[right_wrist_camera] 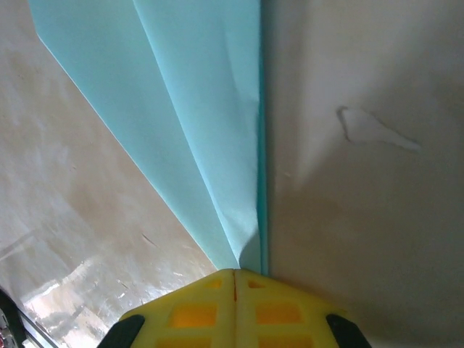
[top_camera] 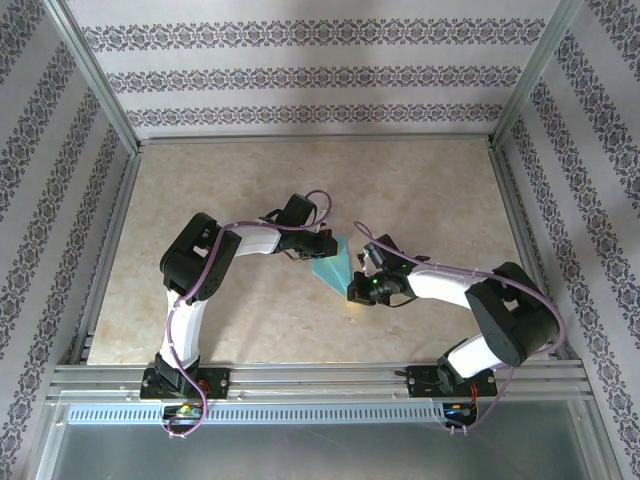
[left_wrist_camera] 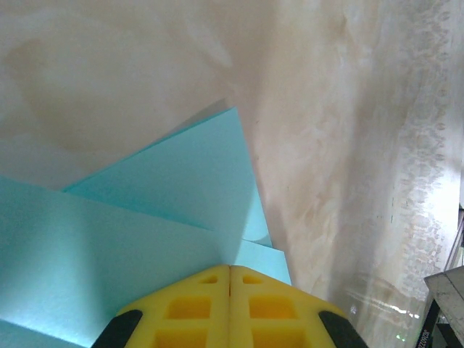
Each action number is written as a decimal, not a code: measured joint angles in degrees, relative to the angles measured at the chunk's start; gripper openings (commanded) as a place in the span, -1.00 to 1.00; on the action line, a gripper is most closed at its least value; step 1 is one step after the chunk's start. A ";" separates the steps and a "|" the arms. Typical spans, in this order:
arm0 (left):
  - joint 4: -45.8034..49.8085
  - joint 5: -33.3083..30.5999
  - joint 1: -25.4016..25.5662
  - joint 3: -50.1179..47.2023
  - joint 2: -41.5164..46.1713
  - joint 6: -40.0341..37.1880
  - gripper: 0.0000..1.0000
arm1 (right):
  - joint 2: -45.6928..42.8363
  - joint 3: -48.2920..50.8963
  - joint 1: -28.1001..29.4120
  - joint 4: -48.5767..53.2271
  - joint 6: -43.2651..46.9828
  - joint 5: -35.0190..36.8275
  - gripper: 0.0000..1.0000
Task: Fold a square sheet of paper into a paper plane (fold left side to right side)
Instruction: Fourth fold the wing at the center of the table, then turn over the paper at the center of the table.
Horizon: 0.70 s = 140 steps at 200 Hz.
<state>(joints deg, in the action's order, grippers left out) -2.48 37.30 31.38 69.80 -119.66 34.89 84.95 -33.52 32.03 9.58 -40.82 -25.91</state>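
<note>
The square sheet of paper (top_camera: 334, 266) is teal-blue and lies mid-table, folded into a pointed wedge with its tip toward the near side. My left gripper (top_camera: 322, 247) is shut, and its yellow fingertips (left_wrist_camera: 217, 279) rest on the paper's wide end (left_wrist_camera: 145, 217), where overlapping flaps meet. My right gripper (top_camera: 362, 274) is also shut. Its closed tips (right_wrist_camera: 246, 279) sit at the narrow point of the paper (right_wrist_camera: 203, 109), right where the long crease runs in. Each pair of fingers pinches the paper.
The beige table (top_camera: 440, 200) has open room behind and to both sides of the paper. Metal frame rails (top_camera: 310, 375) run along the near edge, and patterned walls enclose the cell. A small pale mark (right_wrist_camera: 377, 130) lies on the table right of the paper.
</note>
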 measured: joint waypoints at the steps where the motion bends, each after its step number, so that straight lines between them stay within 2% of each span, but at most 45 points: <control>1: 0.00 0.00 0.00 0.00 0.00 0.00 -1.00 | -0.07 0.02 -0.02 0.02 0.00 0.02 -1.00; 35: -0.13 0.17 0.00 -0.02 0.02 0.09 -1.00 | -4.31 1.49 -1.16 5.07 0.28 0.13 -0.99; 55: -0.66 0.26 0.00 -0.15 0.04 1.16 -0.90 | -8.02 1.55 -2.89 7.04 1.16 -0.24 -0.80; 72: -1.40 0.48 -0.02 -0.52 0.28 2.58 -0.78 | -10.97 1.29 -5.11 7.48 2.80 -0.70 -0.52; 102: -1.42 0.61 -0.28 -0.92 2.47 4.55 -0.54 | -12.13 0.33 -8.00 5.18 5.79 -1.68 -0.16; 123: -1.42 0.33 -0.76 -1.99 7.06 5.07 -0.41 | -10.14 -0.24 -9.03 2.10 7.43 -2.45 -0.05; 140: -1.49 -0.13 -1.75 -3.65 12.59 5.07 -0.35 | -6.54 -0.72 -9.05 -1.97 8.13 -3.87 -0.04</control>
<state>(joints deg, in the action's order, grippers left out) -3.97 37.17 29.63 66.15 -107.07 39.97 78.41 -34.24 22.98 7.62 -32.69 -29.78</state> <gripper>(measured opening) 0.309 0.474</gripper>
